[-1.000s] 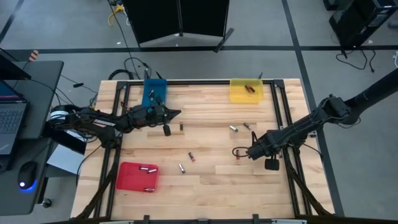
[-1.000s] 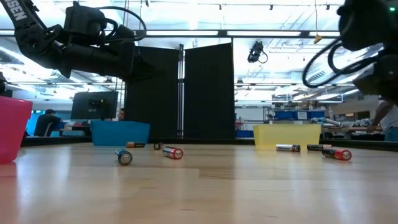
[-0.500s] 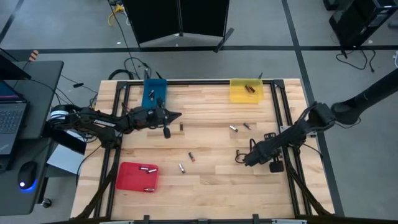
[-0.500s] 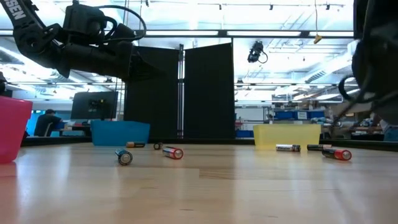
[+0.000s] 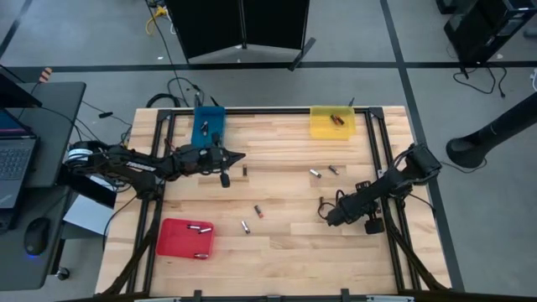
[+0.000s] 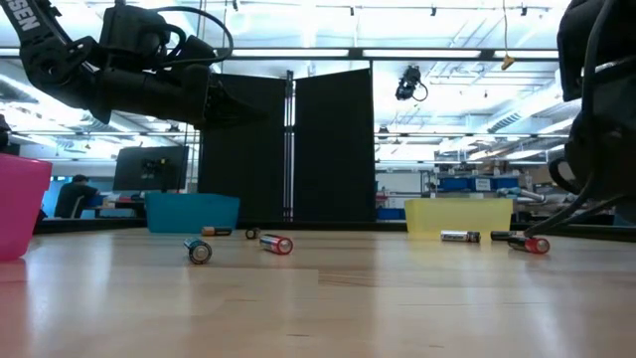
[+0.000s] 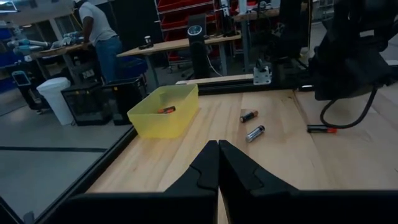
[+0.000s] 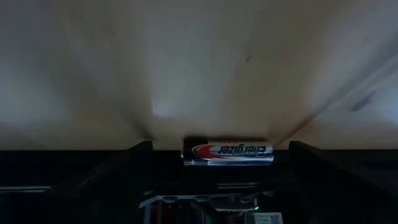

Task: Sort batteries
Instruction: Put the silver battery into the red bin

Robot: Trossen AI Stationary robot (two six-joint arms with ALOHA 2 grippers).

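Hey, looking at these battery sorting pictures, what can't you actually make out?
- High view: the battery under the right pincer is covered by the arm.
- Right wrist view: that battery lies between open fingers; its far end is in shadow.
- Low view: contents of the yellow tray, blue tray and red tray are hidden behind their walls.

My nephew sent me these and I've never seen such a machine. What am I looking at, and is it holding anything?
Two robot arms work at a wooden table, sorting batteries into blue, yellow and red trays. One picture looks down from above, one looks level across the tabletop, and two come from cameras on the arms' wrists. The left claw is shut and empty, near the blue tray. The right claw is open and low over the table, with a battery lying between its fingers, not yet gripped. More batteries lie loose, like one mid-table.
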